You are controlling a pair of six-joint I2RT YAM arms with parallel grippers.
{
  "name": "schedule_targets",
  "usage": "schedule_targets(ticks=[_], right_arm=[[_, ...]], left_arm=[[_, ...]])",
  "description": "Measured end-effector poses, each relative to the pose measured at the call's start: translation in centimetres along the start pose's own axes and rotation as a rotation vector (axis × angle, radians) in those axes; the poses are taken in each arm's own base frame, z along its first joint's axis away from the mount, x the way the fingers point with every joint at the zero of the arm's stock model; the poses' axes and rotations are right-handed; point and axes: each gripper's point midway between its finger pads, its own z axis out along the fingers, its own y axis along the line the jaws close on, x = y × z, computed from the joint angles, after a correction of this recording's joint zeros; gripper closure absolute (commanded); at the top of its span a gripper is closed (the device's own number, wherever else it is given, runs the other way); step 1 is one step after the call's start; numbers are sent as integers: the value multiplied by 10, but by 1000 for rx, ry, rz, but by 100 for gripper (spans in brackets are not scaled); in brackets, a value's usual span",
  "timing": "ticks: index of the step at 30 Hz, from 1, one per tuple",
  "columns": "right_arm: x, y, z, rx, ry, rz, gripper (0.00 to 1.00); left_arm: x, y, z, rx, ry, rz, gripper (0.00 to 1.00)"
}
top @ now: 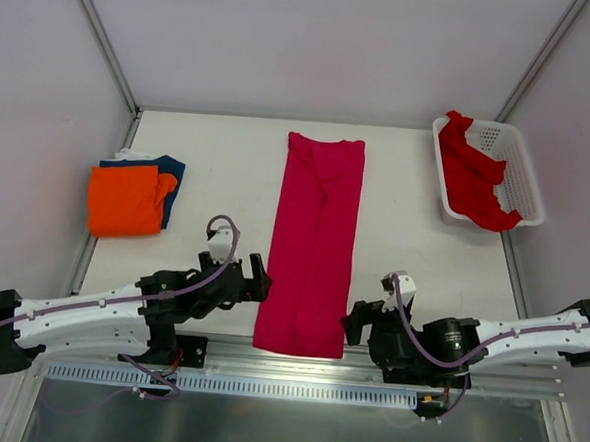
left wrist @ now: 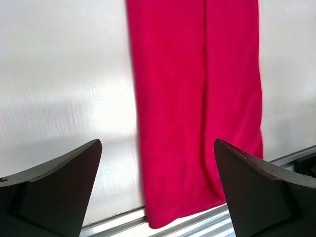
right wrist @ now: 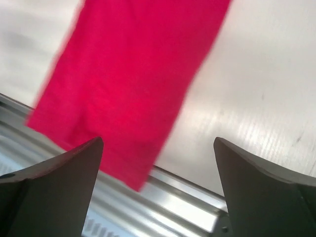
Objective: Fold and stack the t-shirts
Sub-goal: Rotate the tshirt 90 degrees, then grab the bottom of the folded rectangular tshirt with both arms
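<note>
White table (top: 228, 167) underneath, and at its near edge both arms sit low. On one side the left gripper (left wrist: 157, 145) is spread wide with nothing between its fingers. The right gripper (right wrist: 158, 143) is just as wide and empty too. Between them lies the magenta t-shirt (top: 311, 247), folded into a long narrow strip running from the near edge toward the back. The lengthwise fold looks done, so the crosswise fold comes next, I'd say. That calls for each gripper to pinch a near corner and carry it to the far end. Further back on the left, the orange t-shirt (top: 124, 201) sits folded on the navy t-shirt (top: 175, 169). Far right, the red t-shirt (top: 473, 182) lies crumpled in the white basket (top: 526, 185).
</note>
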Motion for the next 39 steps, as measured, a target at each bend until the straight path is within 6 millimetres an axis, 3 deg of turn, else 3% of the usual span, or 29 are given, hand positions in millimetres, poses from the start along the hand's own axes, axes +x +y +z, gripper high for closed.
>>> schedule_targets(ticks=[3, 5, 15, 20, 25, 35, 39], right_arm=[[41, -29, 15, 6, 44, 4, 1], [52, -33, 19, -13, 51, 45, 0], [76, -10, 35, -113, 66, 239, 0], [85, 5, 39, -147, 94, 324, 0], [88, 16, 42, -128, 103, 351, 0], [91, 42, 49, -152, 117, 415, 0], [94, 46, 46, -141, 139, 398, 0]], left_arm=[[25, 18, 0, 27, 46, 4, 1], [40, 22, -1, 84, 71, -16, 1], [92, 10, 0, 368, 155, -171, 1], [96, -6, -5, 434, 201, -249, 1], [115, -1, 1, 379, 284, -263, 1], [122, -13, -3, 411, 339, -297, 1], [124, -14, -5, 413, 354, -308, 9]])
